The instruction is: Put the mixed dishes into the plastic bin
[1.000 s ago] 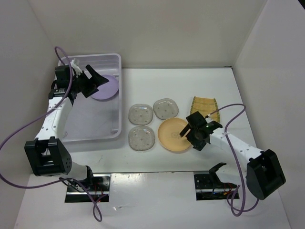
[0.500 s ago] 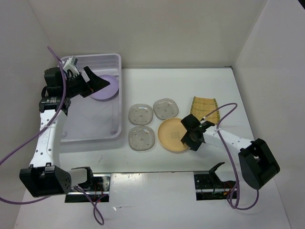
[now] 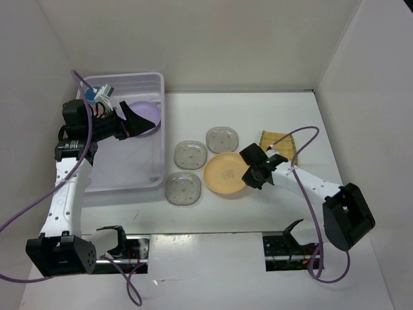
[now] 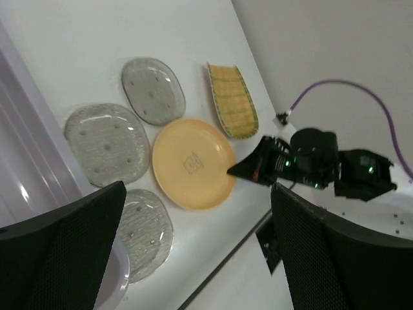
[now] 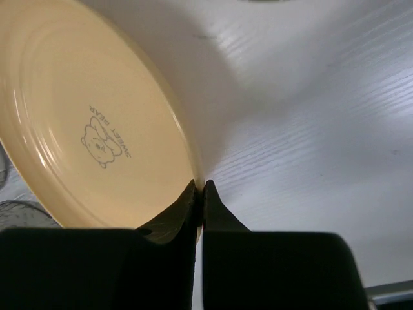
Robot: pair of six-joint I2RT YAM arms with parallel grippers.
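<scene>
From above, my left hand (image 3: 132, 119) hangs wide open over the plastic bin (image 3: 160, 139), beside the lavender bowl (image 3: 150, 111) inside it.

Left wrist: three speckled saucers (image 4: 106, 143), orange-yellow plate (image 4: 193, 165) and woven plate (image 4: 232, 100) lie on the table (image 4: 97, 39), right of the bin.

Right wrist: my right hand (image 5: 200, 194) is clamped on the orange-yellow plate's rim.

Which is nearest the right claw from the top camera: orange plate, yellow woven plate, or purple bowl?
1. Orange plate, pinched at its rim by the right claw.
2. Yellow woven plate, just beyond the claw.
3. Purple bowl, far left, in the bin.
</scene>
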